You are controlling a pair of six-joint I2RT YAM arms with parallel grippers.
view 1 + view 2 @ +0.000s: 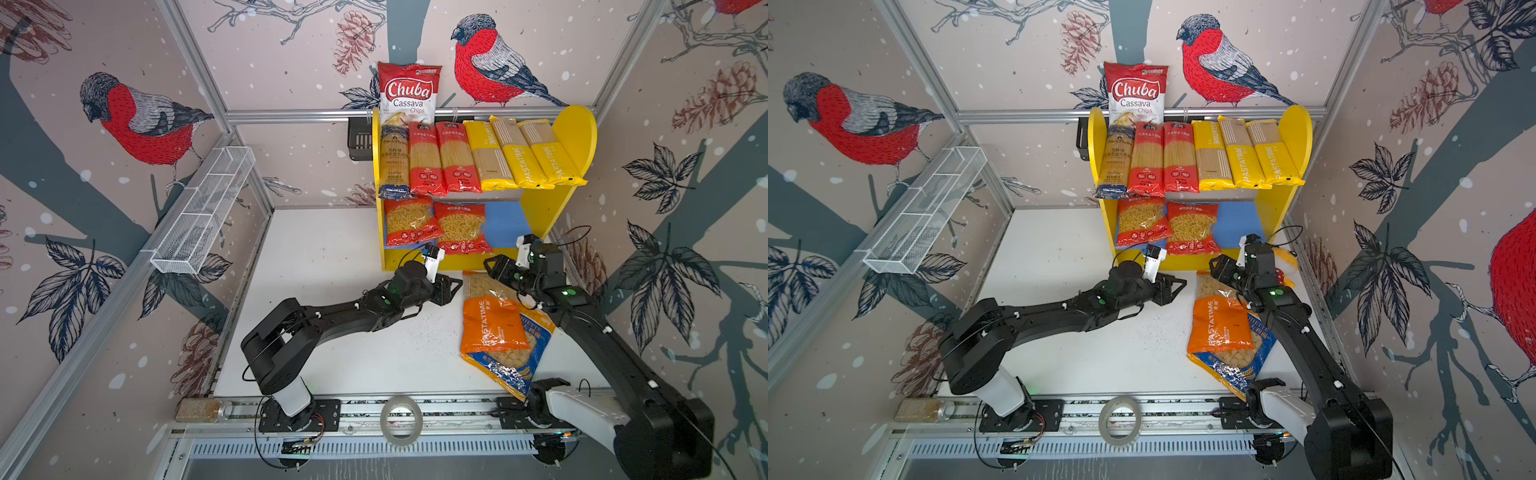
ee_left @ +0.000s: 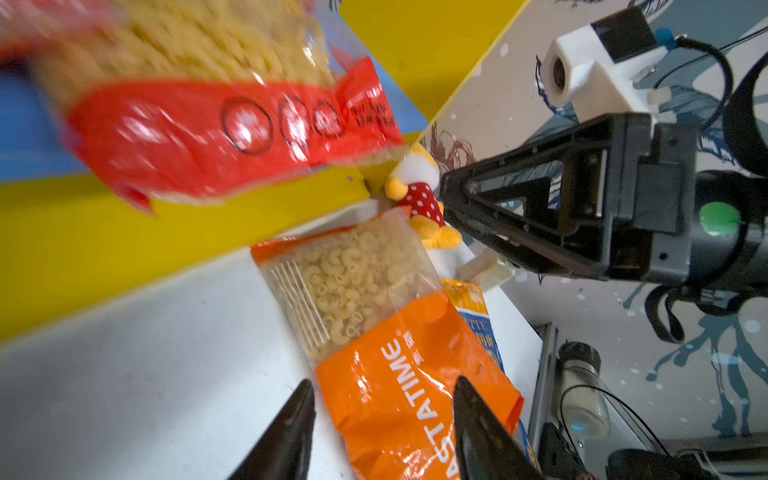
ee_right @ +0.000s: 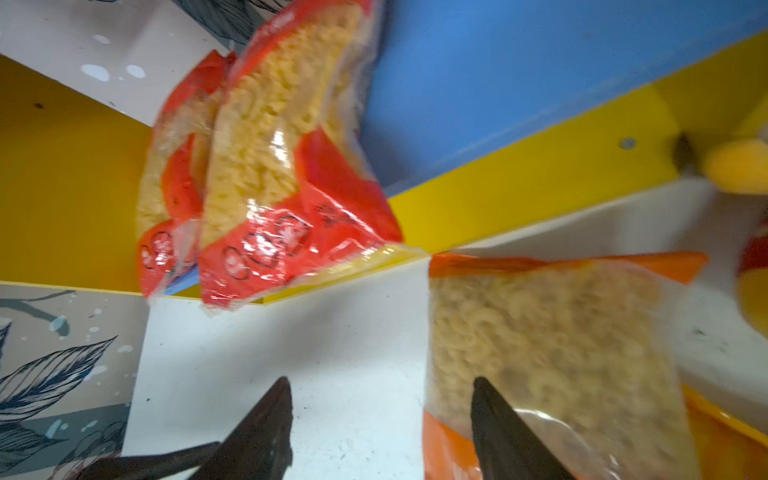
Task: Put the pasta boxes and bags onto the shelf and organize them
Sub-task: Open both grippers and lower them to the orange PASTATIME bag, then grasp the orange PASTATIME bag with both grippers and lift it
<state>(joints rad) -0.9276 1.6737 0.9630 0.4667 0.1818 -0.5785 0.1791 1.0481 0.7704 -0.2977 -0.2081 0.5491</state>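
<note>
Orange pasta bag point(image 1: 492, 324) beside left hand point(image 1: 455, 291), under right hand point(image 1: 492, 270); both parted, empty.

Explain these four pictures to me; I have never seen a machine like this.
Two black robot arms stand at a white table. Two pictures look down from overhead; the other two come from cameras on each arm's wrist. Spaghetti packs fill the upper board of the shelf, and two red pasta bags lie on the lower one. On the table an orange pasta bag lies on a blue-yellow bag. The left tool and right tool are both open near the orange bag, holding nothing.
</note>
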